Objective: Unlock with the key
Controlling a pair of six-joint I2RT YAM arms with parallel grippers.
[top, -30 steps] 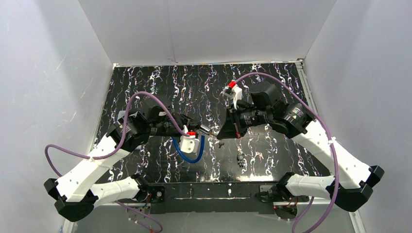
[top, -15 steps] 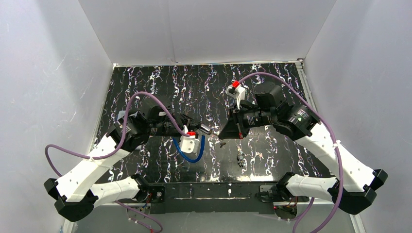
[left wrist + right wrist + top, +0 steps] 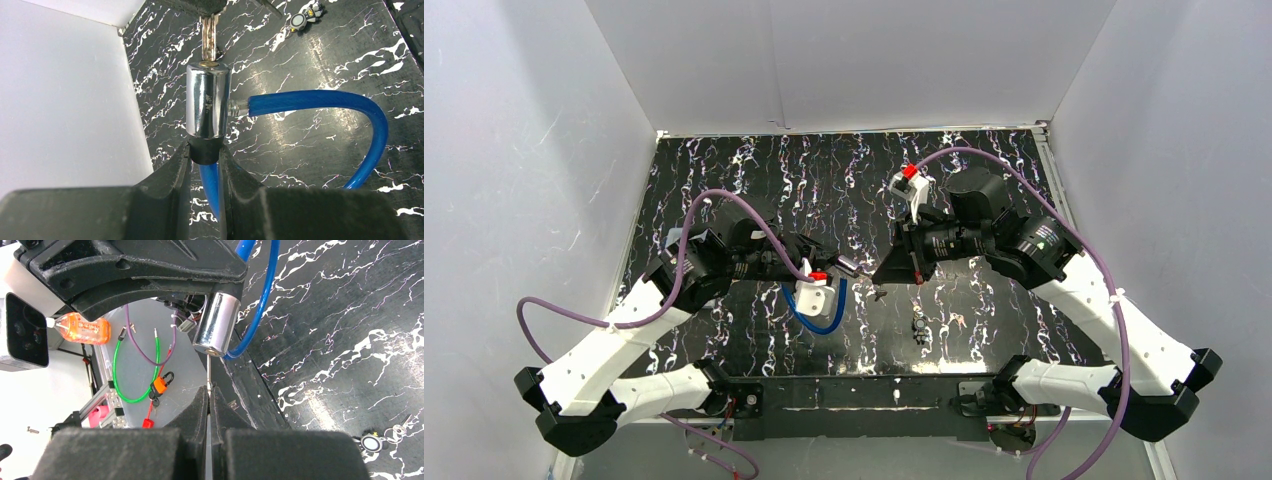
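Key (image 3: 210, 36) lies straight along the long axis of the lock (image 3: 207, 100), tip at its end face — your right gripper (image 3: 209, 392) pinches it tight, left gripper (image 3: 205, 154) clamps the lock.

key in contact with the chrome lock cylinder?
Touching. Left wrist view shows the key blade entering the chrome lock cylinder at its keyhole, no gap.

Black marbled table (image 3: 984, 170), white walls (image 3: 844, 60), orange bottle (image 3: 82, 329), orange padlock (image 3: 159, 385)

I hold the chrome lock cylinder (image 3: 207, 100) aloft, its blue cable (image 3: 320, 99) looping from its side. The key (image 3: 210, 37) meets its keyhole end, tip first.
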